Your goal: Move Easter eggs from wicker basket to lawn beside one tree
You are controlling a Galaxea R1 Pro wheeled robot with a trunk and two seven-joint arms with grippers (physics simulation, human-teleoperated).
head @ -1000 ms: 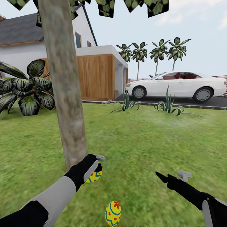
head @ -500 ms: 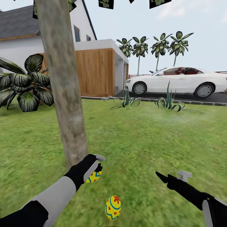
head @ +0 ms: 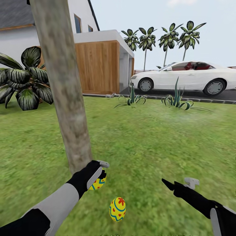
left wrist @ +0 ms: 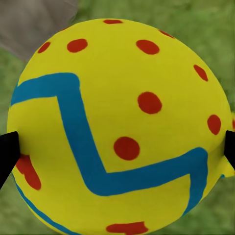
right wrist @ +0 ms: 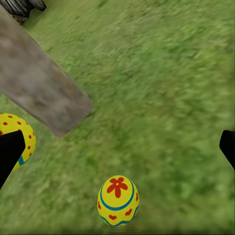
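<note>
One flowered Easter egg (head: 117, 209) is already set on the lawn (head: 157, 144) at lower centre, near the tree (head: 67, 108) trunk. A dotted egg (head: 98, 183) is pinched in the left gripper (head: 100, 173) beside the trunk, not yet released. The right gripper (head: 178, 183) is spread, empty. A third egg's whereabouts cannot be told.

Egg (left wrist: 122, 122) smooth, matt; trunk (head: 65, 98) rough bark.

Your right wrist view: two eggs by the trunk
A flower-painted egg (right wrist: 117, 200) stands upright on the lawn (right wrist: 161, 83) between your spread dark fingers (right wrist: 9, 152); a dotted egg (right wrist: 20, 139) is held in your left gripper just beside the tree (right wrist: 41, 90) base
</note>
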